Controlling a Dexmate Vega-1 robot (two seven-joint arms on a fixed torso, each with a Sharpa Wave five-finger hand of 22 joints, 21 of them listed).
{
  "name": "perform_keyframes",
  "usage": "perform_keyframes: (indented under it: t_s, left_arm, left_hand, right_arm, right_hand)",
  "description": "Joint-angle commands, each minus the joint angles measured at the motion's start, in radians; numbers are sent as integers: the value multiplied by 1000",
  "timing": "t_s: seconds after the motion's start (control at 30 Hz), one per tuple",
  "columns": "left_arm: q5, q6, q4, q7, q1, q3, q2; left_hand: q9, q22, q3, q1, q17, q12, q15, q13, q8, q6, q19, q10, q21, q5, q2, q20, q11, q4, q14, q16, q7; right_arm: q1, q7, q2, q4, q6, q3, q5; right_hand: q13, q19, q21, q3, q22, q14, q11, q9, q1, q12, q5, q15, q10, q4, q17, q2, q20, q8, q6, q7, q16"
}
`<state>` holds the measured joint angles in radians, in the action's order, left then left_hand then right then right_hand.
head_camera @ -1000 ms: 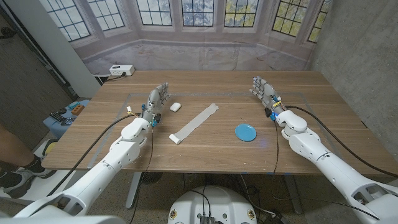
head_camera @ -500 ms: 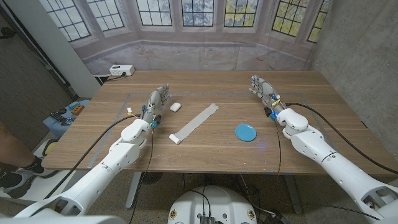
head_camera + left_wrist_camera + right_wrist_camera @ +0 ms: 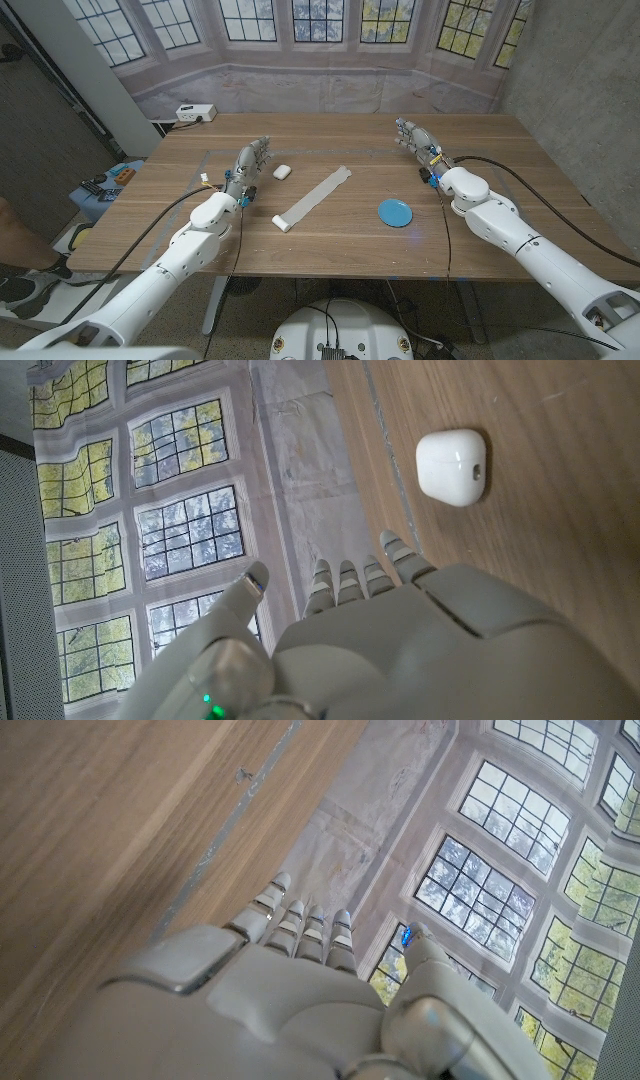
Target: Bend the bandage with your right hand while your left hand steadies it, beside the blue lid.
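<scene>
1. The left hand (image 3: 251, 161) stands over the table (image 3: 330, 240) with fingers apart, holding nothing; a white case (image 3: 282, 171) lies just beside it.
2. The right hand (image 3: 417, 139) is likewise spread and holds nothing.
3. The bandage (image 3: 312, 198) lies stretched out between the hands, nearer the left, touching neither.
4. The lid (image 3: 395, 212) lies beside the bandage, near the right hand.
</scene>
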<state>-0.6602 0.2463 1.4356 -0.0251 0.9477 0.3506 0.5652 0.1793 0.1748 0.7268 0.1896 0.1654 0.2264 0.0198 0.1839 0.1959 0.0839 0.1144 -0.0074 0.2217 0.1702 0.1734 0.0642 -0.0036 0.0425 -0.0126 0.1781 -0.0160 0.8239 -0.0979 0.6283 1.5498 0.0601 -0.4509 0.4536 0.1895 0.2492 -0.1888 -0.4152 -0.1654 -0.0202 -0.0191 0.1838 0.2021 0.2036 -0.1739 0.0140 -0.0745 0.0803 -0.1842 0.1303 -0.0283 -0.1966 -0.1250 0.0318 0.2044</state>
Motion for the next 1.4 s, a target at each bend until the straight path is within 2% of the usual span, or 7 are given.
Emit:
perform_keyframes:
  t_s: [0.03,0.2,0.27,0.57,0.97,1.1,1.4]
  left_arm:
    - [2,3,16,-7,9,-12,13]
    - [0,4,29,-10,21,-18,20]
    - [1,8,35,-21,29,-21,18]
    - [4,13,55,-32,47,-25,22]
    - [13,33,68,-59,71,-42,25]
    - [20,45,74,-80,84,-52,25]
    - [30,48,101,-119,115,-69,32]
  left_hand:
    - [3,4,1,10,3,-3,2,5,-3,0,5,5,-3,4,2,1,-6,-6,-6,1,-1]
    - [3,4,0,12,3,-4,2,5,-4,1,5,4,-3,4,1,1,-5,-7,-7,1,-1]
    - [3,4,-1,13,3,-4,2,5,-4,1,5,5,-4,3,1,1,-6,-8,-7,1,-1]
    - [4,4,-4,16,4,-5,2,5,-5,0,5,6,-5,3,0,2,-7,-10,-6,2,-3]
    - [4,4,-9,19,4,-7,5,5,-7,-3,0,7,-8,3,-1,5,-7,-12,-7,2,-6]
    - [4,4,-10,21,4,-7,5,5,-8,-4,0,9,-9,3,-1,5,-8,-13,-7,2,-6]
    - [4,4,-12,24,4,-7,7,5,-8,-4,0,12,-10,3,-2,5,-7,-16,-5,2,-7]
  right_arm:
    - [-26,-64,25,87,-117,-35,-90]
    - [-30,-97,23,109,-141,-48,-130]
    - [-29,-118,18,116,-143,-53,-151]
    - [-34,-167,31,191,-234,-81,-240]
    - [-60,-197,39,288,-427,-136,-348]
    - [-89,-201,44,328,-539,-177,-412]
    - [-119,-200,35,346,-617,-223,-485]
  right_hand:
    - [1,8,-4,0,-4,-9,-1,3,14,6,-3,-9,-18,11,0,-1,8,-9,-13,-6,0]
    - [2,11,-4,-2,-4,-16,-5,3,25,10,-2,-11,-34,21,1,-3,8,-11,-26,-14,1]
    - [2,23,-8,-4,-4,-34,-25,3,36,14,-2,-18,-54,32,1,-6,10,-15,-45,-26,4]
    - [1,56,-14,-8,-4,-78,-44,2,71,21,-2,-32,-104,64,2,-18,20,-27,-111,-59,10]
    - [0,64,-13,-11,-4,-89,-44,2,90,17,-4,-43,-116,76,2,-22,23,-22,-117,-77,8]
    - [1,69,-11,-10,-4,-120,-46,2,106,23,-4,-47,-148,83,0,-31,45,-23,-138,-75,15]
    - [4,71,-8,-3,-5,-145,-55,2,118,37,-2,-45,-205,86,-1,-49,57,-20,-157,-73,17]
